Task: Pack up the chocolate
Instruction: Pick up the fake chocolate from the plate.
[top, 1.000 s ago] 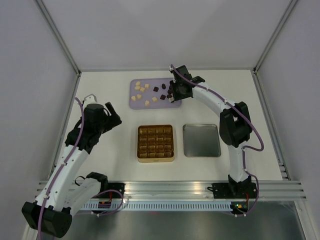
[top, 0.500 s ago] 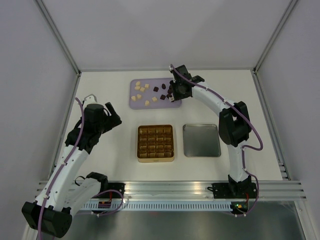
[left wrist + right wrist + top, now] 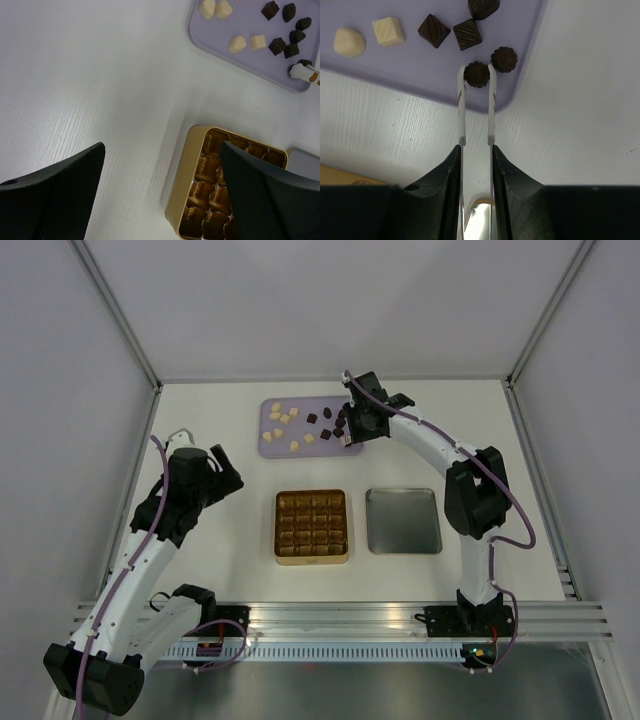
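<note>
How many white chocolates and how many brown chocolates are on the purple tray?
pale cream chocolates: 8
dark brown chocolates: 8, one of them between the tips of the tweezers
Total: 16

plain pale grey walls (image 3: 330, 300) enclose a white table (image 3: 220, 530), aluminium posts (image 3: 115, 310) at the corners.

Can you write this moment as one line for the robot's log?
right claw: shut on tweezers | tips around dark chocolate on tray | left claw: open | tin: empty
</note>
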Controlling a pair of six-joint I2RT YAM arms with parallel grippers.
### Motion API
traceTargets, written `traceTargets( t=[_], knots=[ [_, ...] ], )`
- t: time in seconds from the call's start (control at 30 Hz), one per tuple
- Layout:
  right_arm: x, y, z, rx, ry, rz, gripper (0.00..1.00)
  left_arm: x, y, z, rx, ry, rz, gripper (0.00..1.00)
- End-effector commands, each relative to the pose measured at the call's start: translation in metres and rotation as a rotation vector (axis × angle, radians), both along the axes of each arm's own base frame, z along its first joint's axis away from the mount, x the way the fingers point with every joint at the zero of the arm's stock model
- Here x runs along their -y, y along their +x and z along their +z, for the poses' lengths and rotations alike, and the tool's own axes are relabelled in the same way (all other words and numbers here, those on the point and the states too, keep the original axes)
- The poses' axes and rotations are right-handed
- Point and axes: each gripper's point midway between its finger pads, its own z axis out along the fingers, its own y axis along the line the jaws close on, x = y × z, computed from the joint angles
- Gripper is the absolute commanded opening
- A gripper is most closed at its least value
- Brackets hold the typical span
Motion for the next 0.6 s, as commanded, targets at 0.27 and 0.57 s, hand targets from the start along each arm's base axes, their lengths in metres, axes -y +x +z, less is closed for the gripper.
traceTargets(
  t=[0.27,0.57],
  knots=[
    [-0.008,-0.018,0.052,0.099,0.072,0.037,0.18,0.0,0.003,0.005,0.029,-0.005,0.004,1.0],
    [-0.018,-0.07,0.08,0.118,0.112,0.092,0.18,0.003,0.003,0.004,0.022,-0.012,-0.005,1.0]
  ],
)
